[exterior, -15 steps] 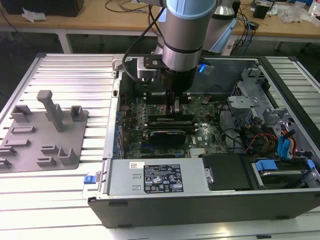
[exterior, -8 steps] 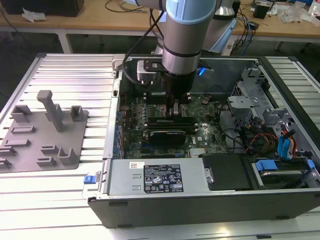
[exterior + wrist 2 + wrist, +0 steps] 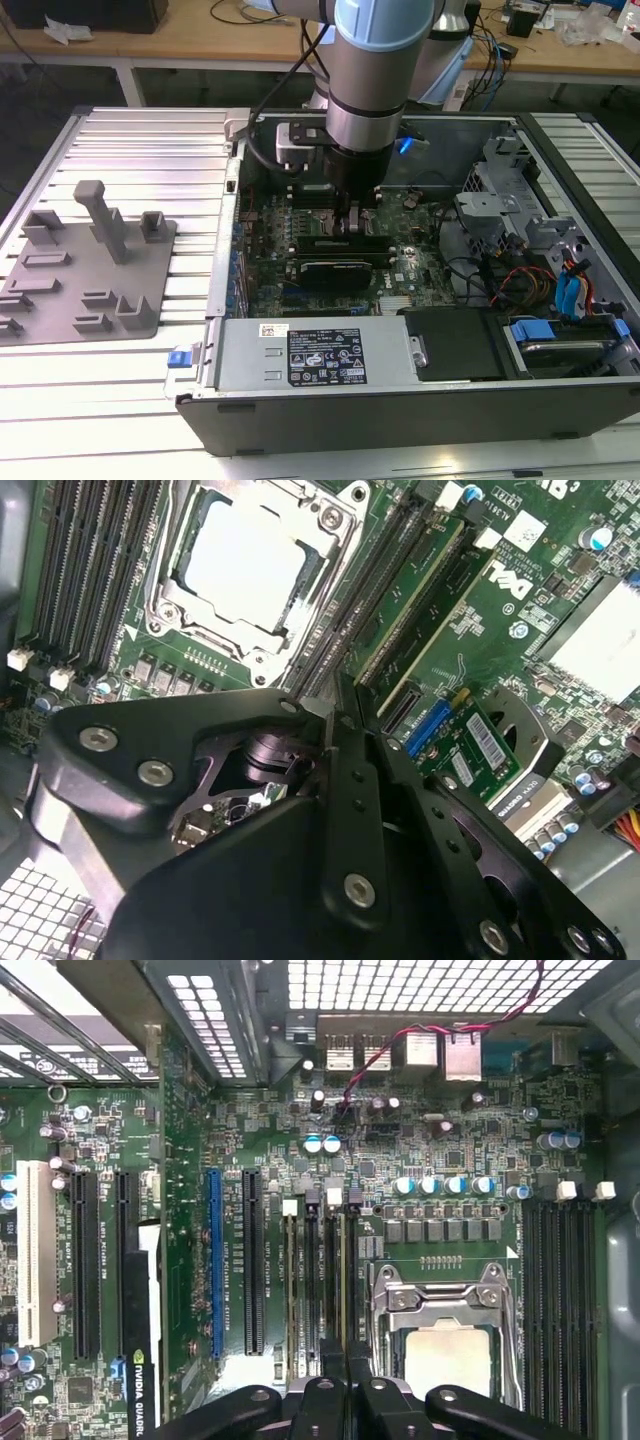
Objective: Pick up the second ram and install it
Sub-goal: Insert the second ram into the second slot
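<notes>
Your black end effector (image 3: 347,1365) is clenched on the slim, greenish-grey second ram (image 3: 348,1290). The stick stands edge-on at the long black memory slots (image 3: 310,1280), just beside the silver square processor socket (image 3: 445,1305) on the green motherboard (image 3: 185,1290). Around them is the open black computer case (image 3: 400,410). A grey plastic fixture plate (image 3: 90,270) lies on the ribbed metal bench (image 3: 150,140), at the exterior view's left.

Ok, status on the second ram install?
Gripper low over long black memory slots beside silver processor socket. Whether it holds slim greenish-grey ram stick: cannot tell. No obstruction seen.
</notes>
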Action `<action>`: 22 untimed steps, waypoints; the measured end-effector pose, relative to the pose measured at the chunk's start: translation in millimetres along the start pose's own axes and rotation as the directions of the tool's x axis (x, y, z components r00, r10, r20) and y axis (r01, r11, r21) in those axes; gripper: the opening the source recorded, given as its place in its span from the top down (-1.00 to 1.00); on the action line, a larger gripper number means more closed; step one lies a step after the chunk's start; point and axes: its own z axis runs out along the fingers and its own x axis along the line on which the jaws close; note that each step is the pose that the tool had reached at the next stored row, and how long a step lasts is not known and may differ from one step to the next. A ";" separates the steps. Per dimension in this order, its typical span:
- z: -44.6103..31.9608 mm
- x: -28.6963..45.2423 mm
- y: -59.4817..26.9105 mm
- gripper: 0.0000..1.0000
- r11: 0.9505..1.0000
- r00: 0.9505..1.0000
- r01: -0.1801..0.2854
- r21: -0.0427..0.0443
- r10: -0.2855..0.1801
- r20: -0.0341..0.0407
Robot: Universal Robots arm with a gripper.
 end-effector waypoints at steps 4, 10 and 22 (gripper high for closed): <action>0.3 0.5 0.1 0.82 1.000 1.000 0.000 0.000 0.000 0.000; 0.9 0.4 0.0 0.82 1.000 1.000 0.008 0.000 -0.008 0.000; 3.6 0.6 0.0 0.82 1.000 1.000 0.008 0.000 -0.008 0.000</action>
